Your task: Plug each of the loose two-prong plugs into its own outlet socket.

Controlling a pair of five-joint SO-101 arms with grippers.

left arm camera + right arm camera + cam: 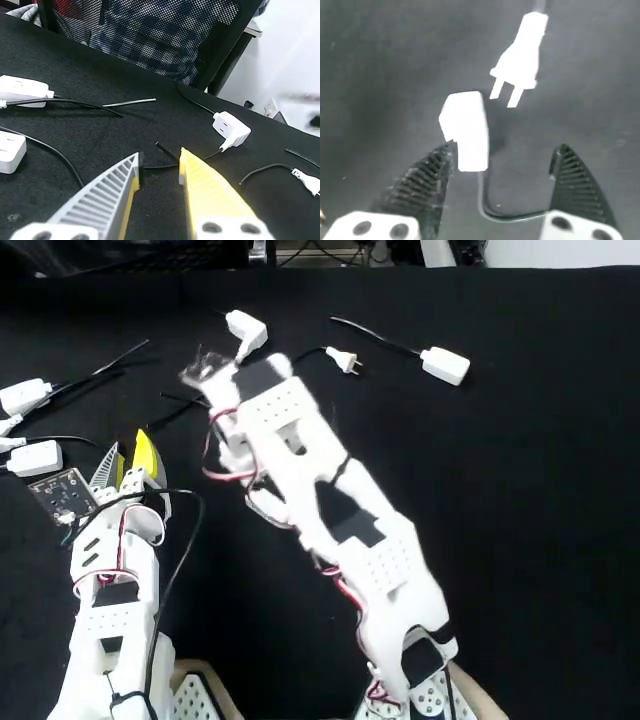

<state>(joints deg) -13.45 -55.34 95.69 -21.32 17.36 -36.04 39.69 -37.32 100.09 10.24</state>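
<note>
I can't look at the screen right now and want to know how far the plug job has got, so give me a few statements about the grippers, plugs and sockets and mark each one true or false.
1. The right gripper is open. True.
2. The two-prong plug is seated in the white outlet socket. False: its prongs are bare and it lies apart from the socket.
3. The left gripper is shut on a plug. False: it is open, with no plug between its fingers.
4. The table has a black surface. True.
</note>
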